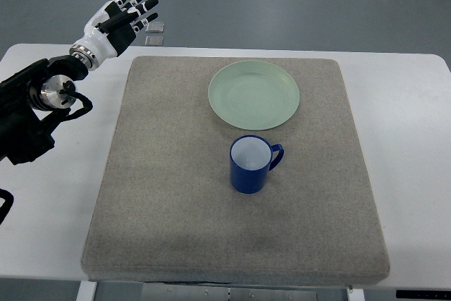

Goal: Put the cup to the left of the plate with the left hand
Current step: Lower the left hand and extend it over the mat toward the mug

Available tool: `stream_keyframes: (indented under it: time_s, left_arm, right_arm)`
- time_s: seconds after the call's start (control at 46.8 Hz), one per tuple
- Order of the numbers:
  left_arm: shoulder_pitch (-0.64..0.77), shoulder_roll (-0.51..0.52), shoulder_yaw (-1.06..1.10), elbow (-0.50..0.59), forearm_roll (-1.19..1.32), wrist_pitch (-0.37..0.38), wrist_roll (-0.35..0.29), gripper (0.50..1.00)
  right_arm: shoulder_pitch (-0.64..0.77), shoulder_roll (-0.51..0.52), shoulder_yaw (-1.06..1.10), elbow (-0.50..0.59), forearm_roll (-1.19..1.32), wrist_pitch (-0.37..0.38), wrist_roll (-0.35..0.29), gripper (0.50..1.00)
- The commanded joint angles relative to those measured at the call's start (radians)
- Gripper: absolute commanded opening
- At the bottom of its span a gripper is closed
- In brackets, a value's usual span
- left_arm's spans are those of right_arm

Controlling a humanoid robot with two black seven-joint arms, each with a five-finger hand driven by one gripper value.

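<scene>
One blue mug [249, 165] is seen standing upright on the grey felt mat [169, 195], near the middle of the mat and a little toward its right side, with the white inside showing and the handle turned toward the mat's right edge. Nothing is held against the mug; it is free on all sides. Just beyond it, toward the far edge of the mat, a pale green plate [254, 94] is laid flat, close to the mug's rim but apart from it. The mat is spread over a white table [409, 125], whose bare top is shown along the left, right and far edges of the mat. The left hand [123, 17] is raised off the far left corner of the mat, over the table's far left edge, well apart from the mug and the plate; its white and black fingers [141, 6] are stretched out and spread, with nothing grasped. The dark left arm [35, 107] is brought in from the left edge. Two small flat square items [156, 33] are seen on the grey floor [296, 5] just beyond the hand.
</scene>
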Motion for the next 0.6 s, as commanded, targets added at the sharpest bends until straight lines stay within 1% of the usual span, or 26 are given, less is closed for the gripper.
stream_keyframes:
  time_s: [0.0, 0.128, 0.235, 0.47, 0.576]
  left_arm:
    - [0.020, 0.066, 0.045, -0.119, 0.002, 0.000, 0.000, 0.996]
    - [0.026, 0.185, 0.124, -0.297, 0.008, -0.005, 0.000, 0.996]
    - [0.027, 0.250, 0.183, -0.385, 0.024, -0.015, 0.000, 0.996]
    - [0.050, 0.291, 0.198, -0.433, 0.175, -0.116, 0.000, 0.996]
    - [0.061, 0.313, 0.197, -0.459, 0.255, -0.181, 0.000, 0.996]
  right_arm:
    - [0.000, 0.000, 0.000, 0.000, 0.000, 0.000, 0.000, 0.932]
    - [0.000, 0.000, 0.000, 0.000, 0.000, 0.000, 0.000, 0.932]
    - [0.000, 0.000, 0.000, 0.000, 0.000, 0.000, 0.000, 0.932]
    - [-0.001, 0.000, 0.000, 0.000, 0.000, 0.000, 0.000, 0.932]
    - [-0.001, 0.000, 0.000, 0.001, 0.000, 0.000, 0.000, 0.932]
